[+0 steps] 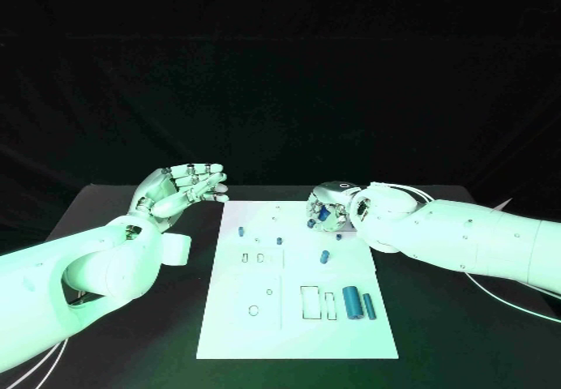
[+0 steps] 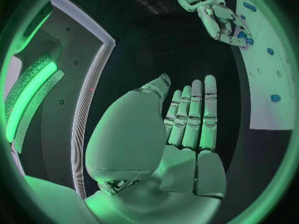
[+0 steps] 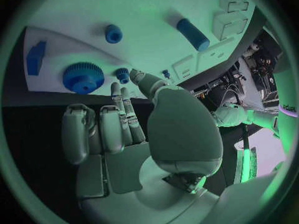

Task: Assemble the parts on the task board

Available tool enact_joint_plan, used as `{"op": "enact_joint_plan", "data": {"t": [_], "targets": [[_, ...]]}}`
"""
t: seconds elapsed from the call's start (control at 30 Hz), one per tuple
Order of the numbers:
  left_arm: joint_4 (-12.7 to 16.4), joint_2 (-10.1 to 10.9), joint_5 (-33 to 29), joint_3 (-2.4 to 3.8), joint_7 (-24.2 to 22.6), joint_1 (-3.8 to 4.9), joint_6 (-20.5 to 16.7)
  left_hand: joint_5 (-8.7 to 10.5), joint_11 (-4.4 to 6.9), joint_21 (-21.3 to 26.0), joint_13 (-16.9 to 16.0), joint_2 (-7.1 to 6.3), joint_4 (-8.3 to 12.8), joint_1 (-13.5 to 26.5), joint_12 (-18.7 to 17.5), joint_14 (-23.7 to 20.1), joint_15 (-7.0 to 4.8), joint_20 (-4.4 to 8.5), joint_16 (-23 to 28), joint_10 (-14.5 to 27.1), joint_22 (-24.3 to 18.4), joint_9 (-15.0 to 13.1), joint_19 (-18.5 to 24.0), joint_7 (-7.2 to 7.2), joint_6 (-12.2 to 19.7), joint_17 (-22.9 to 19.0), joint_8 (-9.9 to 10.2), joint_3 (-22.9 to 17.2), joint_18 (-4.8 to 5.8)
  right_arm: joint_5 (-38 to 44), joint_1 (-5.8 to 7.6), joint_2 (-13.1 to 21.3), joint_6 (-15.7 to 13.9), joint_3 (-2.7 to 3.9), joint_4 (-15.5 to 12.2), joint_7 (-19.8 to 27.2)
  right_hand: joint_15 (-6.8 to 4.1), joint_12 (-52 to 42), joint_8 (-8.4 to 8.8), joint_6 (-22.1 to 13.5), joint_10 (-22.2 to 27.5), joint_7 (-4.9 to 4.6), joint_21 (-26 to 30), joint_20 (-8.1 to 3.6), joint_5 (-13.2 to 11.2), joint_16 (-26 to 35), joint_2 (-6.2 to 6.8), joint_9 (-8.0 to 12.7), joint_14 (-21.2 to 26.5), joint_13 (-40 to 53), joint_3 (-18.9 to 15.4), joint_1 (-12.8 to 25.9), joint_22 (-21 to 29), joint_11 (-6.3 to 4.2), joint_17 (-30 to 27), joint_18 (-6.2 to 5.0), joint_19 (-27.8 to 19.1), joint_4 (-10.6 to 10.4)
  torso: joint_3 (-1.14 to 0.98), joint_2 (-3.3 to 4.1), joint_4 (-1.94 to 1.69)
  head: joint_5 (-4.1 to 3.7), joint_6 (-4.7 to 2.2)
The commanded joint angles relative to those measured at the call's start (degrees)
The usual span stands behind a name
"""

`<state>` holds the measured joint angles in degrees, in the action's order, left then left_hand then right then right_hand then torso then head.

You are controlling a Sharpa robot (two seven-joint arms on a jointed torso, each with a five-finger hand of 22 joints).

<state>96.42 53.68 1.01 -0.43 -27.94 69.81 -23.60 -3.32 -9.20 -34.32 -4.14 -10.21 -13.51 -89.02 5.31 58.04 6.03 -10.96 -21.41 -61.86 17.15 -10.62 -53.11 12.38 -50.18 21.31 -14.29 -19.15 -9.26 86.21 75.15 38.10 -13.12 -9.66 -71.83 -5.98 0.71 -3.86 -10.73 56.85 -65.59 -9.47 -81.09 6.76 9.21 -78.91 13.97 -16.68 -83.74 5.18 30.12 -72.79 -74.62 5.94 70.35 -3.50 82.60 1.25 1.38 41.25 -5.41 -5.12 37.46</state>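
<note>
The white task board (image 1: pixel 251 324) lies in the middle of the table. My right hand (image 1: pixel 331 209) hangs over its far right part, fingers pointing down. In the right wrist view the thumb and a fingertip (image 3: pixel 116 87) press against a small blue knob (image 3: pixel 122 74) standing on the board, beside a blue gear (image 3: pixel 82 77). A blue block (image 3: pixel 36 57), a round blue piece (image 3: pixel 113 33) and a blue cylinder (image 3: pixel 192 34) lie further out. My left hand (image 1: pixel 187 188) is raised off the board's far left corner, fingers straight and holding nothing.
Two blue cylinders (image 1: pixel 351 301) lie side by side near the board's right edge, next to rectangular slots (image 1: pixel 311 301). Small blue parts (image 1: pixel 324 257) stand mid-board and toward the far left (image 1: pixel 241 231). Black table (image 1: pixel 468 340) surrounds the board.
</note>
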Motion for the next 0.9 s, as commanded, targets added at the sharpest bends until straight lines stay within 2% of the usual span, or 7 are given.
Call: {"op": "enact_joint_plan", "data": {"t": [0.03,0.1,0.2,0.37,0.67,0.83,0.9], "targets": [[0.28,0.06,0.33,0.06,-0.31,0.11,1.21,0.24,-0.04,-0.38,0.02,-0.42,-0.01,0.22,-0.02,-0.27,0.01,-0.05,-0.26,0.2,0.04,-0.09,0.38,0.24,0.17,0.05,-0.24,-0.48,-0.9,1.14,-0.1,-0.15,0.76,0.03,0.17,-0.46,0.21,-0.01,0.27,-0.26,-0.33,0.16,-0.29,0.05,0.23,-0.33,-0.18,-0.13,-3.04,0.11,-0.02,-0.03,-0.14,-0.24,0.07,0.45,0.32,-0.4,0.03,0.2,-0.11,0.02,0.05],[0.38,0.16,0.33,0.06,-0.31,0.13,1.25,0.25,-0.06,-0.55,0.02,-0.43,0.0,0.28,-0.03,-0.34,0.02,-0.06,-0.36,0.25,0.15,-0.1,0.49,0.26,0.23,0.17,-0.22,-0.51,-0.9,1.15,-0.13,-0.25,0.57,0.03,0.2,-0.45,0.2,-0.01,0.27,-0.24,-0.39,0.17,-0.42,0.05,0.23,-0.42,-0.26,-0.16,-3.05,0.13,0.03,0.0,-0.36,-0.24,0.18,0.49,0.41,-0.47,0.06,0.37,-0.14,0.02,-0.12],[0.41,0.18,0.33,0.06,-0.31,0.14,1.3,0.25,-0.06,-0.57,0.02,-0.43,0.0,0.3,-0.03,-0.35,0.03,-0.07,-0.38,0.25,0.16,-0.11,0.5,0.26,0.23,0.19,-0.22,-0.52,-0.9,1.16,-0.16,-0.44,0.36,0.03,0.31,-0.44,0.19,-0.03,0.25,-0.17,-0.6,0.18,-0.46,0.05,0.22,-0.55,-0.45,-0.27,-3.04,0.21,0.18,0.13,-0.4,-0.27,0.25,0.48,0.38,-0.7,0.06,0.47,-0.18,0.02,0.0],[0.48,0.26,0.33,0.06,-0.29,0.19,1.39,0.25,-0.06,-0.7,0.02,-0.42,0.01,0.33,-0.03,-0.34,0.02,-0.07,-0.48,0.27,0.24,-0.12,0.56,0.26,0.25,0.29,-0.22,-0.55,-0.91,1.17,-0.19,-0.72,0.19,0.03,0.74,-0.63,0.15,-0.06,0.2,-0.02,-0.99,0.24,-0.67,0.03,0.25,-0.75,-0.84,-0.46,-3.01,0.33,0.62,0.14,-0.75,-0.34,0.32,0.53,0.46,-0.98,0.05,0.78,-0.52,-0.29,0.06],[0.37,0.26,0.33,0.07,-0.21,0.24,1.5,0.25,-0.06,-0.81,0.01,-0.42,0.04,0.34,-0.03,-0.33,0.0,-0.07,-0.58,0.28,0.31,-0.13,0.61,0.26,0.26,0.37,-0.23,-0.58,-0.92,1.11,-0.26,-1.03,-0.27,0.03,1.13,-0.43,-0.09,-0.27,-0.25,0.87,-2.68,0.45,-1.28,-0.13,0.23,-1.26,-1.72,-1.18,-2.96,0.78,2.26,-0.16,-1.77,-0.68,0.56,0.68,0.73,-1.41,0.02,1.05,-0.69,-0.5,0.3],[0.27,0.22,0.33,0.06,-0.14,0.25,1.6,0.25,-0.06,-0.81,0.01,-0.42,0.04,0.34,-0.03,-0.33,0.0,-0.07,-0.58,0.28,0.31,-0.13,0.61,0.26,0.26,0.37,-0.23,-0.58,-0.92,1.24,-0.3,-1.09,-1.24,0.03,1.07,-0.44,-0.78,-0.71,-1.7,3.14,-5.33,1.34,-2.61,-0.65,0.16,-1.71,-3.04,-2.51,-2.97,1.54,4.45,-1.1,-4.05,-1.55,0.75,1.09,1.69,-1.22,0.08,1.14,-0.77,-0.58,0.42],[0.23,0.22,0.33,0.06,-0.09,0.25,1.65,0.26,-0.06,-0.96,0.01,-0.4,0.05,0.39,-0.04,-0.31,-0.01,-0.07,-0.71,0.3,0.4,-0.15,0.67,0.26,0.28,0.49,-0.23,-0.62,-0.93,1.55,-0.31,-1.08,-2.09,0.03,1.03,-0.64,-1.31,-1.09,-2.74,4.4,-6.82,1.92,-3.57,-1.11,0.15,-1.8,-3.93,-3.48,-2.94,2.11,5.24,-2.07,-5.75,-2.2,0.65,1.43,2.48,-0.59,0.09,1.14,-0.77,-0.61,0.44]]}}
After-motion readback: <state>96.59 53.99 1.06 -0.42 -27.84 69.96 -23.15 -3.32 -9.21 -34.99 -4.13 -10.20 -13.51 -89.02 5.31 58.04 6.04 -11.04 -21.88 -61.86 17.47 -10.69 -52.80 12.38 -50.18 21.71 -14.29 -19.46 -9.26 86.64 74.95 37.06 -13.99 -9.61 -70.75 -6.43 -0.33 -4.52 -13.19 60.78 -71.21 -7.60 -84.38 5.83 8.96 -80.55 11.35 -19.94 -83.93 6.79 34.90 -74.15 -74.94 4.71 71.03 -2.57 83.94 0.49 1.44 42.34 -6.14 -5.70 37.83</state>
